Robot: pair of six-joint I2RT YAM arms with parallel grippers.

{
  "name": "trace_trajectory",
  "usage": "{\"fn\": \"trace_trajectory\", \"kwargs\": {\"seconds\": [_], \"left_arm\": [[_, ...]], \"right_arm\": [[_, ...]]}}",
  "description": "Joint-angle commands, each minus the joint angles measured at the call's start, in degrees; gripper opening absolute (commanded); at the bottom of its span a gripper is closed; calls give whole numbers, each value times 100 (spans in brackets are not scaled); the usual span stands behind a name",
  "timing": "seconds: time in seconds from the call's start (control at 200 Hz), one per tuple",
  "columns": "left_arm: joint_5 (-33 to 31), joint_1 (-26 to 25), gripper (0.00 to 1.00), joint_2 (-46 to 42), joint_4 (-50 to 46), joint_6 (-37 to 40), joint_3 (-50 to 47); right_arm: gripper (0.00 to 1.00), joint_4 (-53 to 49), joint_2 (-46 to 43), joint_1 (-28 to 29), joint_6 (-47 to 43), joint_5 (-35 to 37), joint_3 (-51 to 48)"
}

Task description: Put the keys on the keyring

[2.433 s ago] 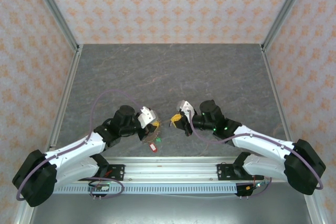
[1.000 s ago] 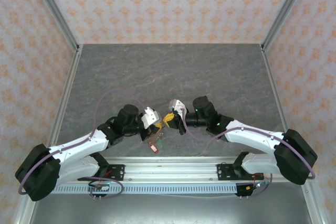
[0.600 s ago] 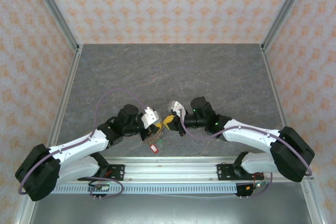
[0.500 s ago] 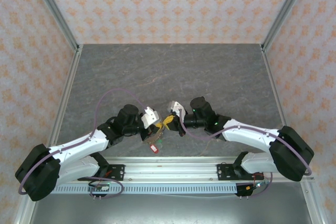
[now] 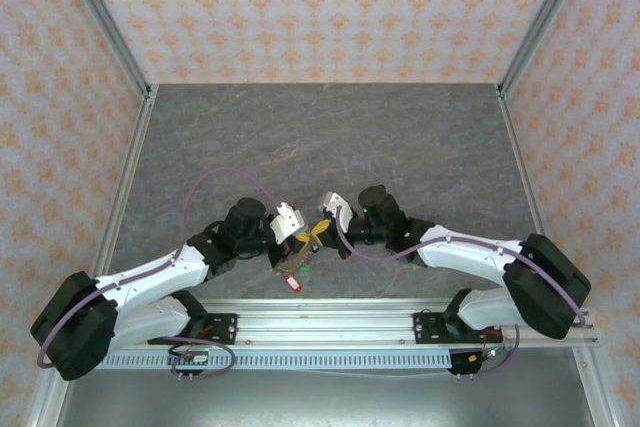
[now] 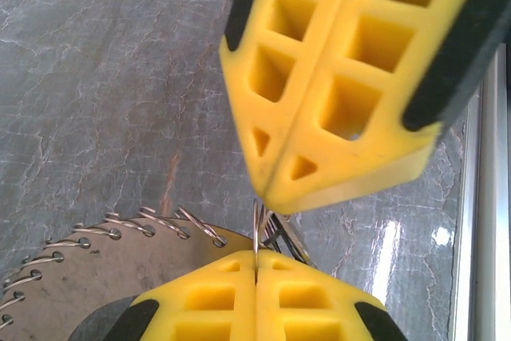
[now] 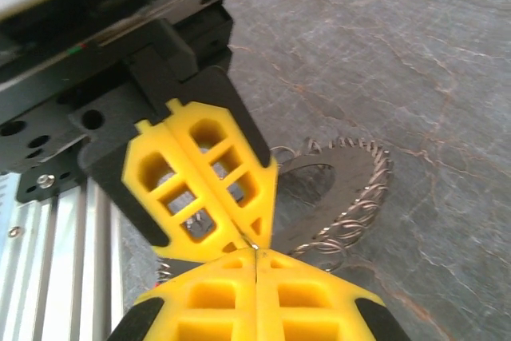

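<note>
We count two arms and two tools, the left tool (image 5: pixel 299 239) and the right tool (image 5: pixel 326 226). There is one toothed wire ring (image 7: pixel 355 177), one red-tagged key (image 5: pixel 291 282) and one counter (image 5: pixel 320 137). Other keys are too small to count.

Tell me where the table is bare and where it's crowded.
Bare: the far half of the table up to the back wall, plus both outer side strips. Crowded: near centre, where left gripper and right gripper meet at the keyring.

The counter (image 6: pixel 96 77) looks like grey veined stone, smooth, with a glossy sheen beside the keyring (image 6: pixel 120 265), whose thin wire loops are bright metal around a dull grey-brown plate. The jaws' yellow pads (image 6: pixel 343 77) are matt moulded plastic.
</note>
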Motion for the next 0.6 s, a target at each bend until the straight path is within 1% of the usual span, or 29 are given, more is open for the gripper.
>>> {"fn": "trace_trajectory", "kwargs": {"seconds": [0.0, 0.596], "left_arm": [[-45, -45, 0, -105, 124, -59, 192], [6, -45, 0, -119, 178, -42, 198]], "right_arm": [[0, 93, -85, 31, 80, 464, 127], [0, -72, -55, 31, 255, 1255, -43]]}}
